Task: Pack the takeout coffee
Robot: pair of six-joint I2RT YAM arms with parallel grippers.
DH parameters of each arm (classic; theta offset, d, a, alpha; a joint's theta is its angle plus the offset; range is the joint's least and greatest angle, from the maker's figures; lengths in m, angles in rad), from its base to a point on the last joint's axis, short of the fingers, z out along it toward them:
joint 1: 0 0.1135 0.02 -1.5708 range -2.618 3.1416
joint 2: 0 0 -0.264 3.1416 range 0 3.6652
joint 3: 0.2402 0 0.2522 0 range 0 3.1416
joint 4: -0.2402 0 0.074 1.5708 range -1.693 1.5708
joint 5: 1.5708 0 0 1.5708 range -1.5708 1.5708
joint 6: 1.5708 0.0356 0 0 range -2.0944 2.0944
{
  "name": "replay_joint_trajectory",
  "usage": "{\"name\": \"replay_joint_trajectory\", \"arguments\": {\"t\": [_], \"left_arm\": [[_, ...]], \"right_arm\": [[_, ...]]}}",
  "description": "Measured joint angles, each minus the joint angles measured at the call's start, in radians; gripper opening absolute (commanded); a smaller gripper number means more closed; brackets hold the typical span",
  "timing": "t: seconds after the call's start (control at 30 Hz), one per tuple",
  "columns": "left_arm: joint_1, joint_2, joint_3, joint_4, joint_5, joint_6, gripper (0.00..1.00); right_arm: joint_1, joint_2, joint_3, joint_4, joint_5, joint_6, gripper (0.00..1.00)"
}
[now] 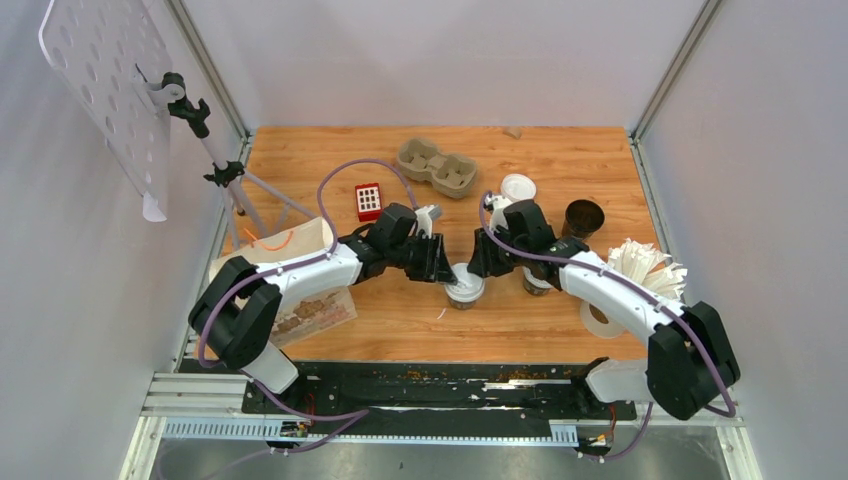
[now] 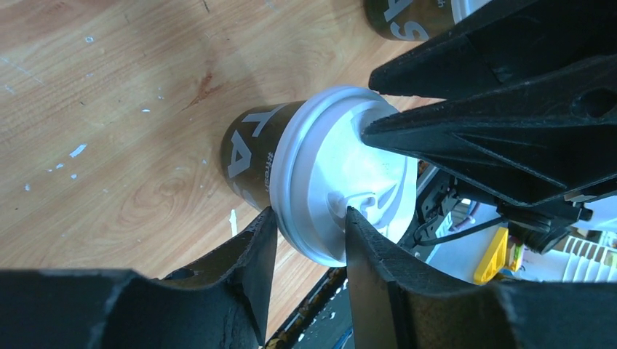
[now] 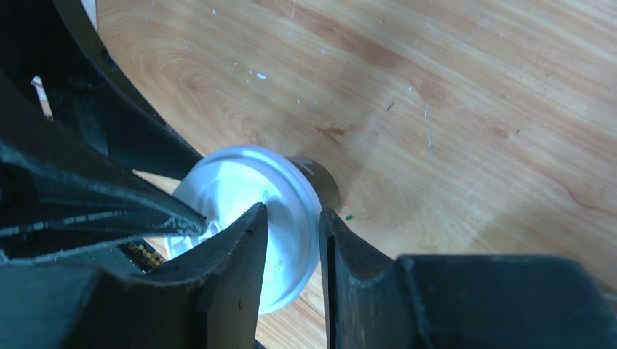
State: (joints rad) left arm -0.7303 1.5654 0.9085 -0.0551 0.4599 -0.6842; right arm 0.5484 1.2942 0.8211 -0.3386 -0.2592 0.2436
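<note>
A takeout coffee cup [image 1: 465, 291] with dark sides and a white lid [image 2: 342, 174] stands upright on the table's near middle. My left gripper [image 1: 446, 272] is part open around the lid's left rim, one finger under the rim and one on top, as the left wrist view [image 2: 310, 214] shows. My right gripper [image 1: 480, 268] is opening at the lid's opposite rim, as the right wrist view [image 3: 292, 211] shows over the same lid [image 3: 233, 182]. A second lidded cup [image 1: 537, 283] stands just right of it, partly hidden by my right arm. An open dark cup [image 1: 583, 217] stands further back right.
A grey-brown pulp cup tray [image 1: 437, 166] lies at the back centre, with a loose white lid [image 1: 518, 187] to its right. A red box [image 1: 369, 201] and a paper bag [image 1: 290, 270] are on the left. A holder of white sticks [image 1: 645, 262] stands at the right edge.
</note>
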Motion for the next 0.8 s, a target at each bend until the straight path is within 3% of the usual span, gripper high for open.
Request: {"name": "replay_joint_trajectory", "arguments": {"t": [0.23, 0.43, 0.8], "left_arm": [[-0.028, -0.003, 0.025, -0.04, -0.068, -0.015, 0.57], [-0.031, -0.003, 0.03, -0.062, -0.091, -0.016, 0.64], [-0.033, -0.003, 0.175, -0.226, -0.145, 0.122, 0.71]], "right_arm": [[-0.002, 0.105, 0.113, -0.04, -0.019, -0.029, 0.41], [-0.002, 0.106, 0.163, -0.137, -0.014, -0.038, 0.58], [-0.002, 0.045, 0.263, -0.321, 0.064, 0.001, 0.56]]}}
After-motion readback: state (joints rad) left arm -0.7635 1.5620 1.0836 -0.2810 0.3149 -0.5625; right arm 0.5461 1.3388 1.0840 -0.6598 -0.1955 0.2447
